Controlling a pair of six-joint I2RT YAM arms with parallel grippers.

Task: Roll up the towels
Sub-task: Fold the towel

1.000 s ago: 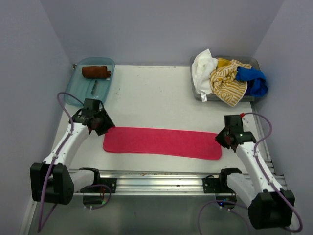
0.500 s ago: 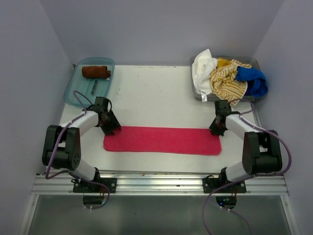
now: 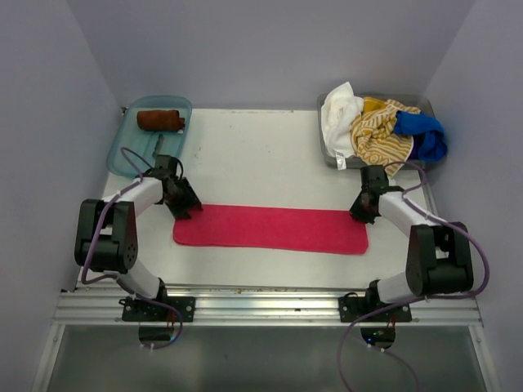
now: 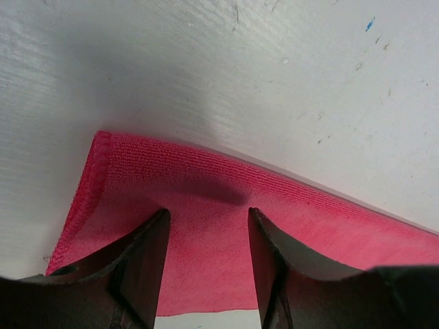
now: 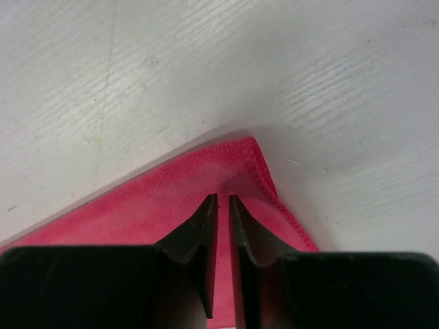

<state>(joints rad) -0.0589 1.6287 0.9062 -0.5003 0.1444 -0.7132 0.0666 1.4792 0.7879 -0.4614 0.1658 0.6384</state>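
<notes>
Pink towel (image 3: 270, 230) lay spread flat as a long strip across the near middle of the white table (image 3: 253, 163), its length running left to right. At its far-left corner sat the left gripper (image 3: 186, 208); in the left wrist view that gripper (image 4: 206, 219) stood about half open, its two dark fingers (image 4: 140, 264) set apart over the cloth just inside the hemmed corner, with only the flat towel showing between them and nothing clasped. At the far-right corner sat the right gripper (image 3: 362, 216); the right wrist view showed it (image 5: 223, 200) nearly closed, a thin slit left between the jaws, tips down on the towel close to the corner hem. Whether a pinch of cloth was caught between them could not be told. Far left on the table, a teal tray (image 3: 122, 155) held a rolled rust-brown towel (image 3: 160, 120). Far right, a grey bin (image 3: 328, 157) held a loose heap: a white towel (image 3: 339, 114), a yellow-and-white striped towel (image 3: 380, 139) and a blue towel (image 3: 425, 135).
</notes>
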